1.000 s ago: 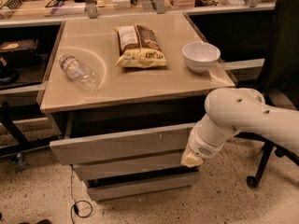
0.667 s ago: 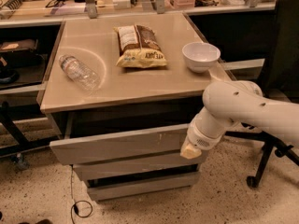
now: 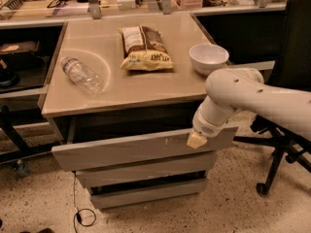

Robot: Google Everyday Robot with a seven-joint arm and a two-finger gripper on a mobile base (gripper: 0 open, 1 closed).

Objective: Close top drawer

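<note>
The top drawer [image 3: 126, 149] is a wide grey box drawer under the beige tabletop. It stands pulled out, and its flat front with small white scuffs juts beyond the two narrower fronts below. My gripper [image 3: 196, 140] is at the end of the white arm coming in from the right. Its pale tip rests against the right part of the drawer front, near the upper edge. The arm hides the drawer's right corner in part.
On the tabletop [image 3: 146, 89] lie a clear plastic bottle [image 3: 81, 74], a chip bag [image 3: 145, 48] and a white bowl [image 3: 209, 58]. Two lower drawer fronts [image 3: 146, 169] sit below. A black office chair [image 3: 286, 130] stands at the right. A cable [image 3: 80, 212] lies on the floor.
The arm has moved left and inward toward the cabinet, with its tip coming up to the drawer front. The drawer front has not moved.
</note>
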